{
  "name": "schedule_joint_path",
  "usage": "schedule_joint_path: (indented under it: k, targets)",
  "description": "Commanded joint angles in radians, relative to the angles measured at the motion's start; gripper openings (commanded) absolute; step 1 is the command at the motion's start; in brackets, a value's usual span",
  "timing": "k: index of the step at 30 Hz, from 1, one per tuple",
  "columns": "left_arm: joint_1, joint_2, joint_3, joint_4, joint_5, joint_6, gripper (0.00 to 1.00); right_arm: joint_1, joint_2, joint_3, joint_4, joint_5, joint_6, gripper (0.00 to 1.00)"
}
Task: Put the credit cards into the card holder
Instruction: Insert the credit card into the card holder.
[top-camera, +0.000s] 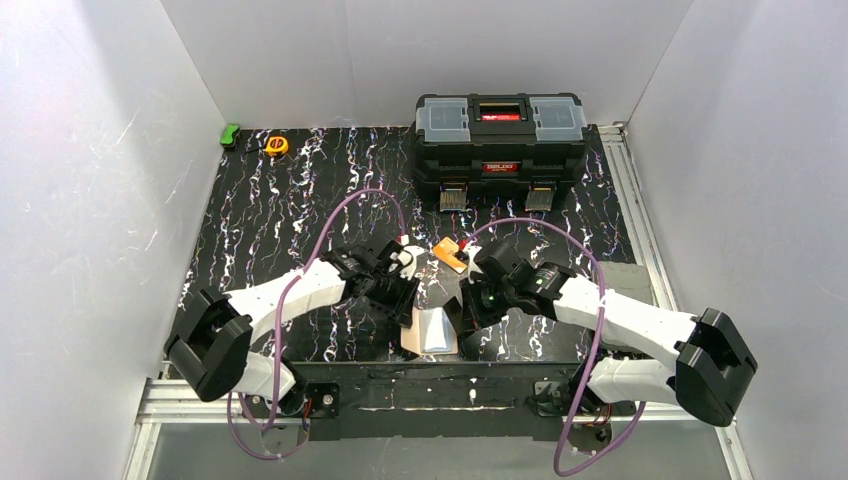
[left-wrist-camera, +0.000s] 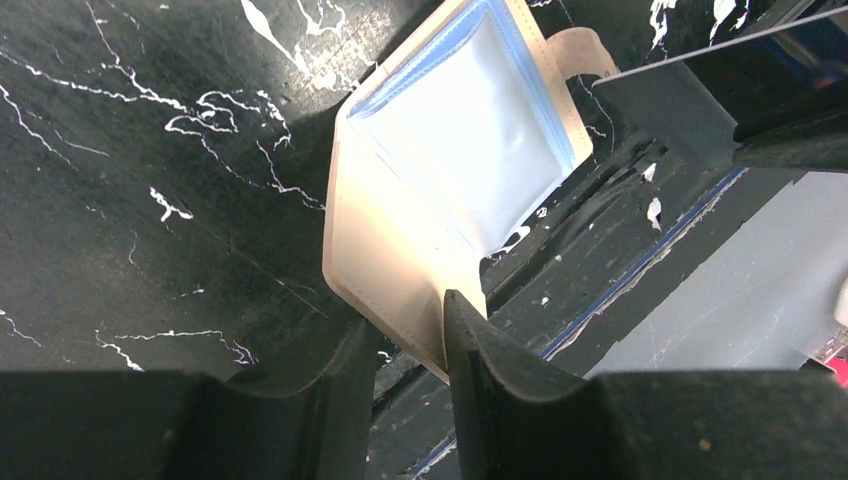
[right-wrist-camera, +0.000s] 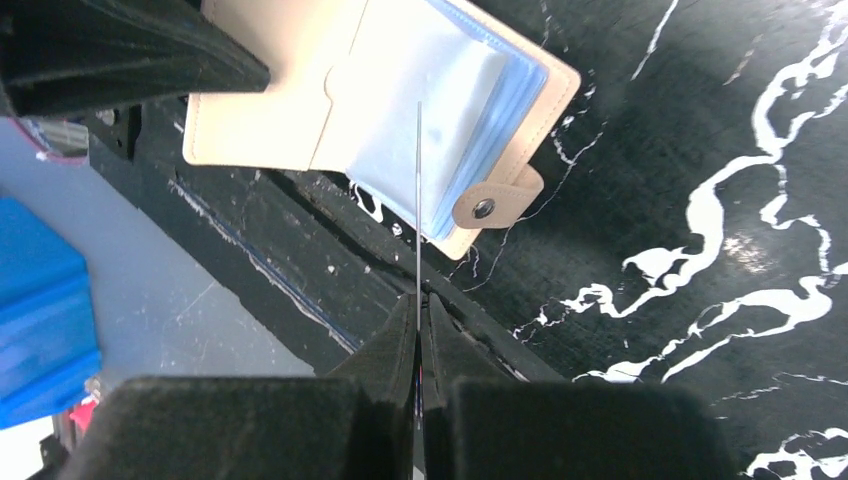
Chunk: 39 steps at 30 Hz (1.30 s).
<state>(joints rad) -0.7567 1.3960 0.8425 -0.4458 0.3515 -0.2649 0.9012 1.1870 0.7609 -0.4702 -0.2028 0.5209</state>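
Top external view: black, white-veined counter (top-camera: 290, 200) filling the floor of a white-walled cell. At the far edge, right of centre, black toolbox (top-camera: 500, 145), lid closed, standing flat. Left arm (top-camera: 290, 290) and right arm (top-camera: 620, 310) reaching inward from the near corners, wrists meeting near the middle of the near edge.

Card holder (top-camera: 430, 335): located at the counter's near edge between the two wrists. Lying open, pale blue inside facing up, beige cover to one side. Near corner projecting past the marbled surface, over the black edge rail.

Left claw (left-wrist-camera: 405, 335): set narrow, one finger on each side of the cover's near corner. Firm clamping cannot be told from the wrist view.

Right claw (right-wrist-camera: 419, 300): pressed closed on the black card (right-wrist-camera: 418, 200). Card held edge-on to the wrist camera, showing as a thin line over the pale blue sleeves. Contact between card and sleeves not determinable.

Orange card (top-camera: 450, 255): flat on the counter just beyond the holder, between the two wrists, clear of both claws.

Yellow tape measure (top-camera: 276, 145): near the far left corner. Just beside it, small green object (top-camera: 230, 135), kind not discernible.

Snap tab (right-wrist-camera: 497, 200): sticking out from the holder's outer edge, unfastened, stud showing.
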Motion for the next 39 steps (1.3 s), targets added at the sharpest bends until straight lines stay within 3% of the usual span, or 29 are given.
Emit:
schedule_joint_path:
  k: [1,9,20,39]
  targets:
    - [-0.001,-0.063,-0.038,-0.003,-0.009,-0.011,0.28,0.005,0.03,-0.018,0.007,-0.107,-0.03,0.01]
    - [0.004,-0.088,-0.069,0.024,-0.007,-0.02,0.28,0.004,0.08,-0.04,-0.001,-0.195,-0.037,0.01]
    - [0.011,-0.092,-0.064,0.032,-0.008,-0.001,0.31,-0.006,0.139,-0.05,-0.048,-0.124,-0.035,0.01]
    - [0.011,-0.086,-0.046,0.04,0.007,0.021,0.37,-0.014,0.207,-0.043,0.026,-0.181,-0.047,0.01]
